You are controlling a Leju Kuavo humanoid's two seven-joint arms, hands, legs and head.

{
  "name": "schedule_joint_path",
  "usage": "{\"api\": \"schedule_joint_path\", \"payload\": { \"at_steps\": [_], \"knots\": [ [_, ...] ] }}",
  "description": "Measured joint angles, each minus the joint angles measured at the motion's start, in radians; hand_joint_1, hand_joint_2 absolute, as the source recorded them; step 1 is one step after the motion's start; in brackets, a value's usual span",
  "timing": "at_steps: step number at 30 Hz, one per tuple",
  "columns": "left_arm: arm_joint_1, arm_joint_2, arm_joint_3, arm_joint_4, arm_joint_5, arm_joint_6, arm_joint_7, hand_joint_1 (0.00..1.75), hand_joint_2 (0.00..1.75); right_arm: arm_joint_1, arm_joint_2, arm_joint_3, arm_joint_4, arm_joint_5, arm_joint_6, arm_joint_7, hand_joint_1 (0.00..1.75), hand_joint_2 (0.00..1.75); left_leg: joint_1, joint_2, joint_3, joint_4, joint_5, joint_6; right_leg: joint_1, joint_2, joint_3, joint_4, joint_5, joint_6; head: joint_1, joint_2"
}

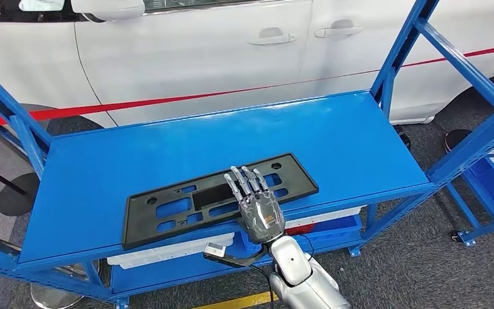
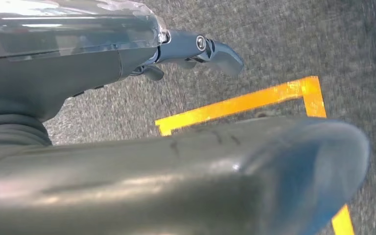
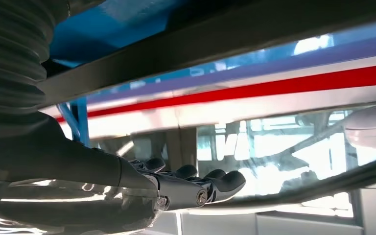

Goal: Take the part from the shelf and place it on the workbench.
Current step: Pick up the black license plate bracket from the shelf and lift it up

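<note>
Part (image 1: 219, 196), flat black plate, lies on blue shelf (image 1: 135, 154) near front edge, at 6 o'clock. Right hand (image 1: 257, 199) over its right half, fingers straight, spread, gripping nothing yet. Advice: hook fingers over far edge, thumb under, lift level. Left wrist view: left hand (image 2: 196, 49) hangs over floor, yellow tape (image 2: 235, 105); grip state unclear. Right wrist view: white car (image 3: 274, 103) beyond fingers (image 3: 225, 181).

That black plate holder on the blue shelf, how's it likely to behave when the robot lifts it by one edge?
The black plate holder looks thin, flat and full of cutouts, so probably light but liable to flex or droop if held off-centre. It lies flat on the smooth blue shelf, so it may slide when pushed. The right hand is near its front edge.
</note>
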Motion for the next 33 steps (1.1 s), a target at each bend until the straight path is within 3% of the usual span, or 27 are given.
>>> {"api": "schedule_joint_path", "payload": {
  "at_steps": [2, 5, 6, 7, 8, 10, 12, 14, 17, 18, 20, 21, 22, 23, 25, 26, 28, 31, 33],
  "knots": [
    [-0.002, 0.0, 0.0, 0.0, 0.001, 0.0, 0.0, 0.0, 0.0, -0.002, 0.001, 0.0, 0.001, -0.001, 0.0, 0.0, 0.0, 1.75, 0.0, 0.002, -0.014, 0.041, -0.023, -0.01, -0.005, -0.001, 0.014, -0.01, -0.004, -0.012, 0.0, 0.0],
    [-0.001, 0.0, 0.0, 0.0, 0.001, 0.0, 0.001, 0.0, 0.0, -0.004, 0.002, 0.0, 0.005, -0.001, 0.0, -0.001, 0.0, 1.75, 0.002, 0.002, -0.123, 0.243, -0.101, -0.02, -0.003, -0.004, 0.032, -0.013, -0.018, -0.025, 0.0, 0.0],
    [0.0, 0.0, 0.0, 0.0, 0.001, 0.0, 0.001, 0.0, 0.0, -0.004, 0.002, 0.0, 0.007, -0.001, 0.0, -0.001, 0.0, 1.75, 0.003, 0.002, -0.157, 0.293, -0.108, -0.023, -0.002, -0.004, 0.038, -0.013, -0.024, -0.026, 0.0, 0.0],
    [0.001, 0.0, 0.0, 0.0, 0.001, 0.0, 0.001, 0.0, 0.0, -0.003, 0.002, 0.0, 0.009, -0.001, 0.0, -0.001, 0.0, 1.75, 0.003, 0.002, -0.174, 0.306, -0.093, -0.023, -0.001, -0.003, 0.046, -0.013, -0.03, -0.026, 0.0, 0.0],
    [0.002, 0.0, 0.0, 0.0, 0.001, 0.001, 0.002, 0.0, 0.0, -0.003, 0.002, 0.0, 0.01, -0.001, 0.0, -0.001, 0.0, 1.75, 0.003, 0.002, -0.169, 0.275, -0.056, -0.022, -0.001, -0.001, 0.056, -0.013, -0.037, -0.025, 0.0, 0.0],
    [0.002, 0.001, 0.0, 0.0, 0.001, 0.002, 0.002, 0.0, 0.0, -0.004, 0.002, 0.0, 0.013, 0.001, 0.0, 0.0, 0.0, 1.75, 0.002, 0.003, -0.122, 0.14, 0.037, -0.013, 0.0, 0.001, 0.077, -0.012, -0.053, -0.02, 0.0, 0.0],
    [0.001, 0.002, 0.0, 0.002, 0.002, 0.003, 0.004, 0.0, 0.0, -0.009, 0.003, 0.001, 0.018, 0.003, 0.0, 0.001, 0.88, 1.75, -0.003, 0.004, -0.083, 0.039, 0.073, -0.001, 0.003, 0.003, 0.085, -0.01, -0.064, -0.01, 0.0, 0.0],
    [0.0, 0.002, 0.0, 0.002, 0.003, 0.004, 0.006, 0.0, 0.0, -0.017, 0.005, 0.002, 0.027, 0.004, 0.0, 0.002, 1.75, 1.75, -0.007, 0.003, -0.076, 0.018, 0.067, 0.008, 0.004, 0.003, 0.083, -0.009, -0.067, -0.001, 0.0, 0.0],
    [-0.001, -0.002, -0.001, 0.002, 0.006, 0.017, 0.004, 0.0, 0.0, -0.038, 0.01, 0.007, 0.054, -0.002, 0.0, 0.004, 1.75, 1.75, 0.001, 0.003, -0.071, 0.009, 0.067, 0.021, 0.003, 0.002, 0.068, 0.023, -0.089, 0.014, 0.0, 0.0],
    [-0.002, -0.003, -0.001, 0.002, 0.009, 0.023, 0.003, 0.0, 0.0, -0.048, 0.012, 0.009, 0.069, -0.009, 0.0, 0.0, 1.75, 1.75, 0.003, 0.004, -0.068, 0.006, 0.065, 0.025, 0.002, 0.002, 0.044, 0.068, -0.11, 0.019, 0.0, 0.0],
    [-0.005, -0.004, -0.002, 0.002, 0.015, 0.031, -0.002, 0.0, 0.0, -0.061, 0.017, 0.011, 0.101, -0.025, 0.0, -0.007, 1.75, 1.75, 0.003, 0.004, -0.064, 0.006, 0.06, 0.033, -0.003, 0.001, -0.033, 0.203, -0.158, 0.026, 0.0, 0.0],
    [-0.005, -0.004, -0.002, 0.002, 0.018, 0.033, -0.003, 0.0, 0.0, -0.062, 0.019, 0.011, 0.115, -0.032, 0.0, -0.01, 1.75, 1.75, 0.003, 0.002, -0.061, 0.006, 0.057, 0.035, -0.006, 0.001, -0.071, 0.26, -0.168, 0.029, 0.0, 0.0],
    [-0.004, -0.004, -0.002, 0.002, 0.02, 0.033, -0.005, 0.0, 0.0, -0.063, 0.02, 0.011, 0.125, -0.036, 0.0, -0.01, 1.75, 1.75, 0.003, 0.001, -0.057, 0.007, 0.053, 0.035, -0.008, 0.001, -0.094, 0.284, -0.158, 0.031, 0.0, 0.0],
    [-0.004, -0.005, -0.002, 0.002, 0.021, 0.033, -0.006, 0.0, 0.0, -0.064, 0.022, 0.011, 0.135, -0.039, 0.0, -0.01, 1.75, 1.75, 0.003, -0.001, -0.051, 0.008, 0.049, 0.034, -0.011, 0.001, -0.097, 0.267, -0.127, 0.032, 0.0, 0.0],
    [-0.003, -0.007, -0.002, 0.002, 0.022, 0.033, -0.006, 0.0, 0.0, -0.071, 0.026, 0.012, 0.147, -0.043, 0.0, -0.011, 1.75, 1.75, 0.003, -0.003, -0.038, 0.01, 0.038, 0.028, -0.014, -0.001, -0.056, 0.146, -0.04, 0.029, 0.0, 0.0],
    [-0.004, -0.008, -0.003, 0.002, 0.022, 0.033, -0.006, 0.0, 0.0, -0.076, 0.028, 0.012, 0.152, -0.046, 0.0, -0.012, 1.75, 1.75, 0.002, -0.003, -0.034, 0.012, 0.032, 0.024, -0.012, -0.001, -0.032, 0.085, -0.011, 0.026, 0.0, 0.0],
    [-0.006, -0.008, -0.003, 0.002, 0.023, 0.032, -0.007, 0.0, 0.0, -0.085, 0.032, 0.012, 0.155, -0.054, -0.001, -0.019, 1.75, 1.75, -0.001, -0.003, -0.032, 0.014, 0.026, 0.012, -0.007, -0.001, -0.008, 0.025, -0.002, 0.017, 0.0, 0.0],
    [-0.007, -0.008, -0.004, 0.003, 0.028, 0.032, -0.009, 0.0, 0.0, -0.094, 0.04, 0.012, 0.155, -0.069, -0.003, -0.03, 1.75, 1.75, 0.0, -0.001, -0.03, 0.015, 0.019, -0.007, -0.006, 0.001, -0.001, 0.011, -0.008, 0.0, 0.0, 0.0],
    [-0.008, -0.008, -0.004, 0.003, 0.033, 0.033, -0.01, 0.0, 0.0, -0.1, 0.046, 0.012, 0.155, -0.076, -0.003, -0.035, 1.75, 1.75, 0.002, 0.0, -0.05, 0.068, -0.015, -0.015, -0.01, -0.002, 0.007, 0.003, -0.008, -0.013, 0.0, 0.0]
  ]
}}
